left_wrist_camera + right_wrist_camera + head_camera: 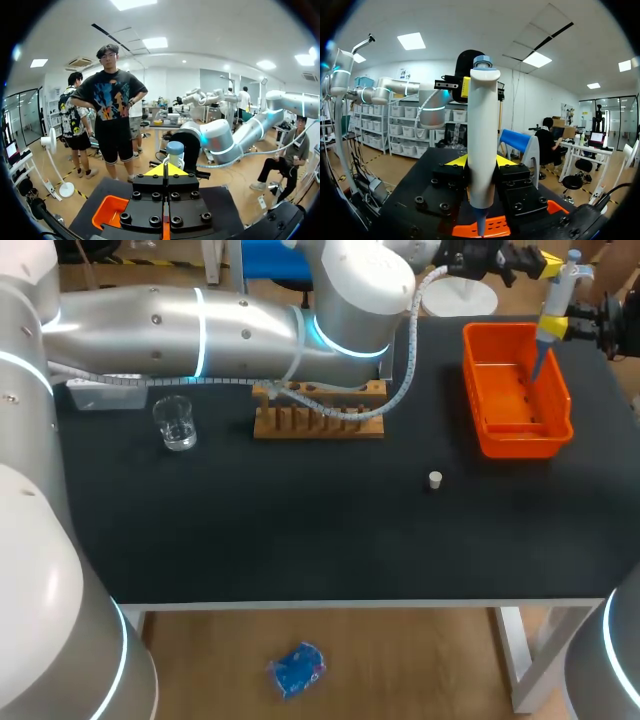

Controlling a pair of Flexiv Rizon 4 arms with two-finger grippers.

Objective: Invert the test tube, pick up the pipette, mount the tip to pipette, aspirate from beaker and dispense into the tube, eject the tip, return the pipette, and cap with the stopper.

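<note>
Head view first: the pipette [553,312] hangs upright over the far right of the black table [300,530], its narrow lower end pointing down into the orange bin [520,445]. It has a smooth white plastic barrel, a round blue knob on top and a tapering blue shaft. The right gripper [481,161] has it clamped, a yellow-tipped finger on each side of the barrel. The left gripper [166,170] reaches across from the other side, its fingers pressed together with nothing visible between them, and the blue knob sits just ahead of its tips. On the table stand a slotted wooden rack [318,425], a clear glass beaker [176,425] and, well apart from both, a small pale stopper [435,479].
</note>
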